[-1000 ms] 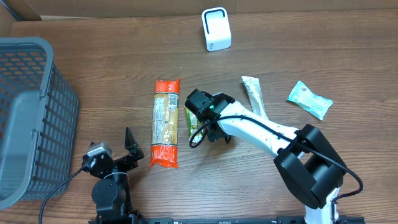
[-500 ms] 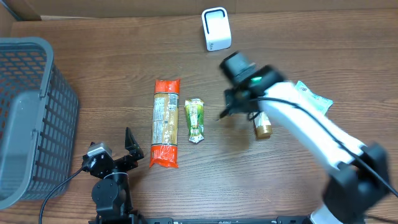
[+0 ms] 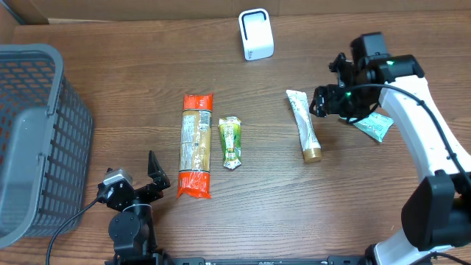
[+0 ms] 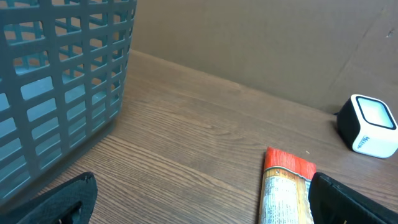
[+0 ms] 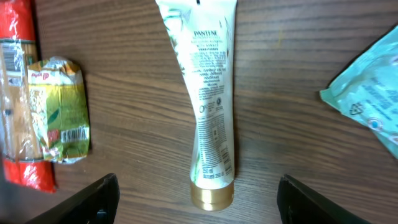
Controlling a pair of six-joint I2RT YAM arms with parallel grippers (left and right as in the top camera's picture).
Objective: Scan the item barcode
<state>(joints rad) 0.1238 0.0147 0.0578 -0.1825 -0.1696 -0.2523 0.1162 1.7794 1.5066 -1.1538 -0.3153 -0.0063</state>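
Hanging wide apart with nothing between them, the right jaws hover above a white tube [image 5: 208, 112]. The tube lies flat on the table [image 3: 132, 81] with its gold cap [image 5: 212, 194] towards the robot and its printed side up. The print is too small to say whether it includes a barcode.

A second ago these jaws were down at the green packet [image 5: 61, 109]. Since then the right arm [image 3: 423, 125] has let go, lifted and swung to its own right, opening as it went. The green packet now rests just beside the long red pack [image 5: 15, 81], with its own barcode [image 5: 74, 134] facing up. A teal packet [image 5: 373, 99] lies near the tube on the other side, apart from it.

My reading is that the green packet is finished with and the tube is the next item. If so, nothing has been picked up for this round, and the grasp, the carry and the scan are all still to come. The white scanner [image 3: 255, 34] stands at the far edge of the table, well apart from the tube.

The left jaws are also fully spread and empty. They sit low at the near edge of the table, between the grey basket [image 3: 70, 140] and the red pack.
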